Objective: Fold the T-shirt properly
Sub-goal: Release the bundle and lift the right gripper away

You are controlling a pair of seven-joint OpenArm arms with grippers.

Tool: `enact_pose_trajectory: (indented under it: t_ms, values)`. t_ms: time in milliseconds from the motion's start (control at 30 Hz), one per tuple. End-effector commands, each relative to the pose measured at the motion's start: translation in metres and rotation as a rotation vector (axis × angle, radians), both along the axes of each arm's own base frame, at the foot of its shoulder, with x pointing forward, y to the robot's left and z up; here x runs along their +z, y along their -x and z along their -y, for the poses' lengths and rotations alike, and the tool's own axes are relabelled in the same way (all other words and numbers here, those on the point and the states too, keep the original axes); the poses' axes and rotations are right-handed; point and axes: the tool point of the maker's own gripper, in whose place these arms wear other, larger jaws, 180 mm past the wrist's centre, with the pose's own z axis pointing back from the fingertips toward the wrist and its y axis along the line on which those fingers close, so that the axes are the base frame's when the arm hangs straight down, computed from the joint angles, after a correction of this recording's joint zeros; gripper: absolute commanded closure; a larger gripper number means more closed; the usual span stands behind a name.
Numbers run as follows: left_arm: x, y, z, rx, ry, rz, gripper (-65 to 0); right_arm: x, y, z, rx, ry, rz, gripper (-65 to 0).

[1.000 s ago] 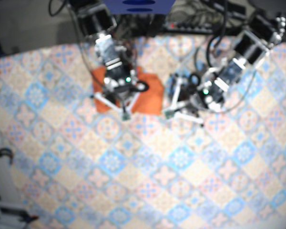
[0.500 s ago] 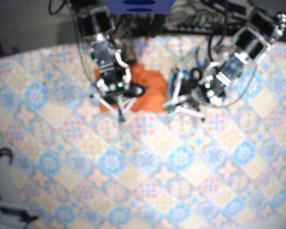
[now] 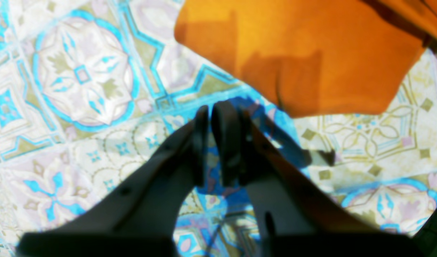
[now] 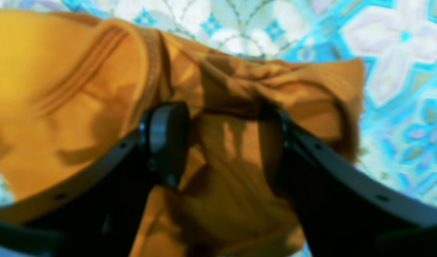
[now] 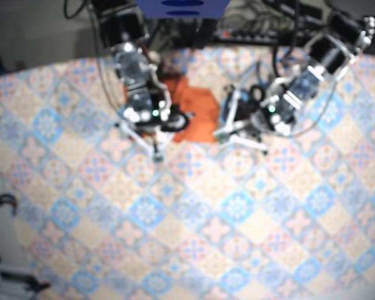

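The table (image 5: 194,225) has this busy blue-and-peach tile pattern all over the top. The orange T-shirt (image 5: 199,112) is lying on it up near the far edge. It looks rumpled into a small heap, I think, but it's pretty blurry.

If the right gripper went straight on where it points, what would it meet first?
The shirt: the open right gripper points at its bunched fabric, though the depth between them is unclear.
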Motion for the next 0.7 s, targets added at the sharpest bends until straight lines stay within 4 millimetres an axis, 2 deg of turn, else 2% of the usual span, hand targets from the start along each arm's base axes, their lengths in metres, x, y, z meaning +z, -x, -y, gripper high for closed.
enact_pose_trajectory:
  t_ms: [0, 67, 200, 300, 367, 433, 500, 567, 667]
  values:
    - [0.01, -0.011, 0.002, -0.002, 0.017, 0.035, -7.4, 0.023, -0.019, -0.008, 0.007, -0.023, 0.085, -32.9]
    - [0.008, -0.007, 0.002, -0.001, 0.016, 0.026, -7.4, 0.036, -0.023, -0.013, 0.018, -0.036, 0.126, -32.9]
    - [0.004, -0.001, 0.002, -0.004, 0.014, 0.013, -7.4, 0.046, -0.022, -0.021, 0.045, -0.046, 0.162, -32.9]
    - [-0.002, 0.011, 0.003, -0.006, 0.014, -0.012, -7.4, 0.054, -0.042, -0.015, 0.047, -0.025, 0.207, -32.9]
    - [-0.007, 0.019, 0.003, -0.009, 0.016, -0.031, -7.4, 0.05, -0.056, 0.0, 0.058, 0.031, 0.233, -32.7]
    - [-0.015, 0.035, 0.004, -0.031, 0.005, -0.062, -7.4, 0.045, -0.071, 0.007, 0.068, 0.074, 0.25, -30.7]
    - [-0.022, 0.051, -0.012, -0.076, -0.048, -0.089, -7.4, 0.039, -0.082, 0.013, 0.08, 0.12, 0.254, -27.0]
    - [-0.027, 0.071, -0.019, -0.141, -0.082, -0.119, -7.4, 0.033, -0.09, 0.019, 0.097, 0.172, 0.262, -22.5]
    - [-0.02, 0.085, -0.024, -0.211, -0.107, -0.12, -7.4, 0.021, -0.098, 0.022, 0.123, 0.209, 0.265, -16.6]
